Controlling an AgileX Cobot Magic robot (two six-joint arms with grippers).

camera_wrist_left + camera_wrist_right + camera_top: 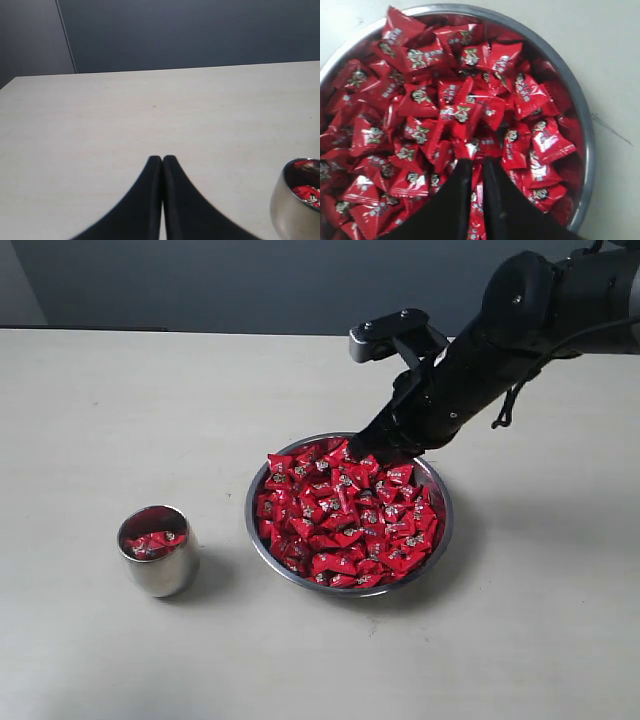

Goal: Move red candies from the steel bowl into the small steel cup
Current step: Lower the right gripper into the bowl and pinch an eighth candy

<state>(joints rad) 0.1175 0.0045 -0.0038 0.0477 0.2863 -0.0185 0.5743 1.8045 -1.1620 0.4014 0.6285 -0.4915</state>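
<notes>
Leaning in from the upper right of the exterior frame, my right gripper [366, 452] holds its tips above the red candies [345, 515] at the upper edge of the steel bowl [350, 591], just right of centre on the table [100, 420]. Its jaws stand almost together with a sliver of red wrapper in the slit; whether that piece is pinched I cannot tell. The small steel cup [160, 575] stands lower left, apart from the bowl, a few candies inside. My left gripper [162, 159] is closed on nothing, fingertips touching, near the cup
</notes>
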